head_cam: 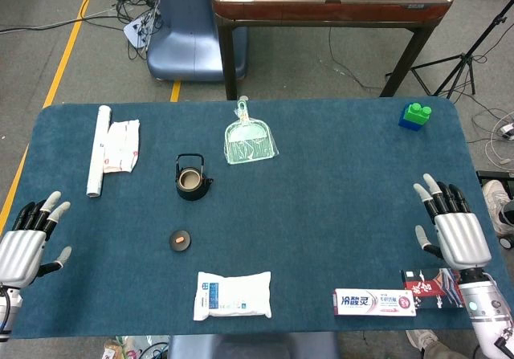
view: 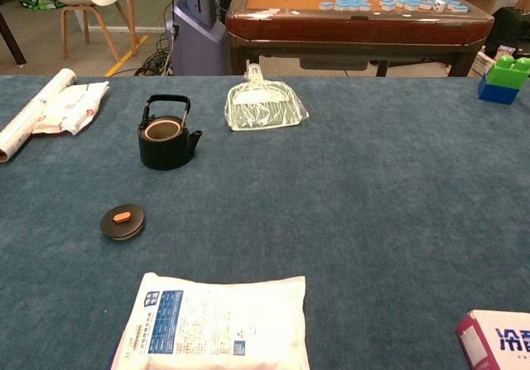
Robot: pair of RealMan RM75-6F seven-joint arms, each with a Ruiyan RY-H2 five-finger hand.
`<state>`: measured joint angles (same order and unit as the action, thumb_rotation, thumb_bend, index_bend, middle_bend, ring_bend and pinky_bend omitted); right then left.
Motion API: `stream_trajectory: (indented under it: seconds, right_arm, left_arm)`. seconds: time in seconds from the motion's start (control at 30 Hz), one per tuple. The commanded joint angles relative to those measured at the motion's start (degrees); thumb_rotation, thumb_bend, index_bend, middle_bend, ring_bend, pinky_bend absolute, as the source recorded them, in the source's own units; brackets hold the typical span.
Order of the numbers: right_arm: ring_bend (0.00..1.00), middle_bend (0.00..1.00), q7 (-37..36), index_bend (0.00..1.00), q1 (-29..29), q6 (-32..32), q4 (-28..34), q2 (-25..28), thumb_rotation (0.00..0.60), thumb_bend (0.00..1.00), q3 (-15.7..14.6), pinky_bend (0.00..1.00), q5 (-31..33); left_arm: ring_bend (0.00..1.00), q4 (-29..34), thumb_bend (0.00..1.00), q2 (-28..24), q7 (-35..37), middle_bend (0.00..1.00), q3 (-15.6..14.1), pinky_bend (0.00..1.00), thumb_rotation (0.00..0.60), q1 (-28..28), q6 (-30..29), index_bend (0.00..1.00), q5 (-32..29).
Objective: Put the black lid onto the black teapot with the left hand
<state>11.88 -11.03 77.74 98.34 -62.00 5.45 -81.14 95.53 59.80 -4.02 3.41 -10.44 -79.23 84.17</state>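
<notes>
Teapot (head_cam: 193,178) upright, left of table (head_cam: 337,214) centre, mouth uncovered. Lid (head_cam: 180,239) flat on the cloth nearer the robot, slightly left of the pot, apart from it. Dustpan (head_cam: 250,141) behind and right of the pot. Roll (head_cam: 98,150) and packet (head_cam: 123,144) side by side, far left. Pouch (head_cam: 233,295) at near edge, centre-left. Toothpaste box (head_cam: 374,302) at near right. Toy blocks (head_cam: 414,116) far right corner. Left hand (head_cam: 28,238) at left edge, right hand (head_cam: 454,226) at right edge.
</notes>
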Motion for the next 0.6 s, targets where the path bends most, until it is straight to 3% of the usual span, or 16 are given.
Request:
stream_trajectory:
  seconds: [0.03, 0.3, 0.6]
  right_arm:
    - [0.0, 0.0, 0.2, 0.0, -0.4, -0.5, 0.0, -0.1, 0.6, 0.45, 0.3, 0.0, 0.5]
    - [0.0, 0.0, 0.5, 0.0, -1.7, -1.6, 0.8, 0.2, 0.6, 0.45, 0.7, 0.0, 0.2]
    - [0.0, 0.0, 0.9, 0.0, -1.7, -0.3, 10.3, 6.1, 0.6, 0.45, 1.4, 0.0, -1.5]
  left_arm:
    - [0.0, -0.5, 0.31, 0.3, 0.2, 0.0, 0.1, 0.0, 0.6, -0.2, 0.4, 0.1, -0.4]
    - [0.0, -1.5, 0.31, 1.2, 0.6, 0.0, -0.8, 0.0, 0.6, -0.1, 0.3, 0.1, 0.6]
    - [0.0, -1.1, 0.31, 1.7, -2.5, 0.0, -2.1, 0.0, 0.6, -2.3, 5.0, 0.1, 1.3]
